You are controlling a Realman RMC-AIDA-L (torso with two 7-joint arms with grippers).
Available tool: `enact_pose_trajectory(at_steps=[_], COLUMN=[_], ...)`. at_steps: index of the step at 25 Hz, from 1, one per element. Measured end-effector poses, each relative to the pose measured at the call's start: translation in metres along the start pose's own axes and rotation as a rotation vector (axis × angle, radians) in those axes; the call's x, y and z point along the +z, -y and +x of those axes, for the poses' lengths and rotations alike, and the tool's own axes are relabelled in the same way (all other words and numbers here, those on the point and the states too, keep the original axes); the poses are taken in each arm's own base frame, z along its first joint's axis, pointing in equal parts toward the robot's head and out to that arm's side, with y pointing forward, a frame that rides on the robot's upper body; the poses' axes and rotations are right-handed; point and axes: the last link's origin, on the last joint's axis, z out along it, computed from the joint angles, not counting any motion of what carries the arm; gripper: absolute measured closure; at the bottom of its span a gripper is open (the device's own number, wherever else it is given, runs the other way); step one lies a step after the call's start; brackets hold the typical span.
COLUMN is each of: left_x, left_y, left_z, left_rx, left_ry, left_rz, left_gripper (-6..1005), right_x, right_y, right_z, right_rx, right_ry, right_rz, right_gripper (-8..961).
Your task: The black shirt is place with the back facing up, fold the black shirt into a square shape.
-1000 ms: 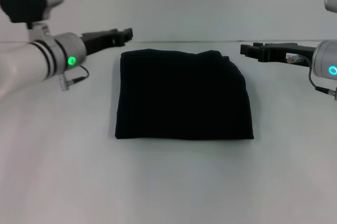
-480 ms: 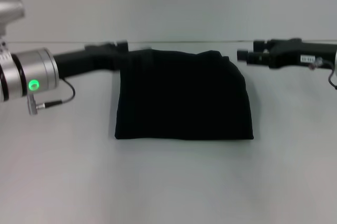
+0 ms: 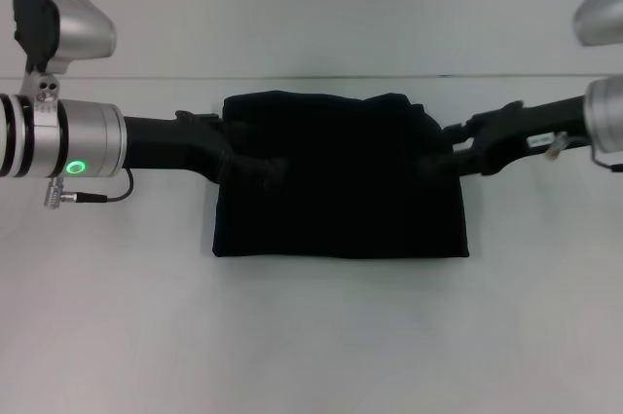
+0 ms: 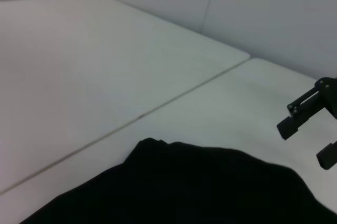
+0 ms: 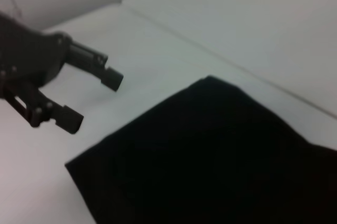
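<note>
**Supervisor:** Where's the shirt sitting from your seat?

**Operator:** The black shirt (image 3: 340, 175) lies flat in the middle of the white table (image 3: 311, 336), folded into a roughly square block, plain side up. I see no lettering on it. Its near edge is straight; the far right corner is a bit rumpled.

**Supervisor:** And the arms?

**Operator:** Both reach in from the sides at about the shirt's mid-height. My left gripper (image 3: 268, 170) comes in from the left, its tips over the cloth just inside the left edge. My right gripper (image 3: 433, 163) comes in from the right, tips at or just over the right edge. Black on black, so from the head camera I cannot tell whether either one touches the fabric.

**Supervisor:** Fingers?

**Operator:** The right wrist camera looks across the shirt (image 5: 210, 161) and catches the left gripper (image 5: 93, 100) with its two fingers spread, nothing between them, beside the cloth's corner. The left wrist camera shows the shirt (image 4: 184, 187) and the right gripper (image 4: 310, 138) past its edge, fingers likewise parted and empty.
</note>
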Motion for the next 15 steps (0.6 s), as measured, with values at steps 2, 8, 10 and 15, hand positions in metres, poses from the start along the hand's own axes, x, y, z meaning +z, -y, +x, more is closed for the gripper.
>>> enact_pose_trajectory(at_steps=[2, 8, 10, 15], left_x=[-0.0005, 0.0000, 0.0008, 0.0026], left_y=[0.0005, -0.0003, -0.0008, -0.0021], left_z=[0.0007, -0.0003, -0.0004, -0.0006], left_rx=[0.024, 0.079, 0.083, 0.090], left_ry=[0.029, 0.098, 0.100, 0.104], left_rz=[0.001, 0.004, 0.004, 0.001], left_gripper=[80, 82, 82, 82], right_x=[0.0062, 0.0094, 0.0086, 0.0057], right_y=[-0.0037, -0.0048, -0.0040, 0.0001], right_z=[-0.0016, -0.0046, -0.0049, -0.0035], right_rx=[-0.013, -0.015, -0.010, 0.009], right_ry=[-0.019, -0.013, -0.007, 0.010], right_rz=[-0.002, 0.004, 0.007, 0.026], right_gripper=[244, 245, 245, 246])
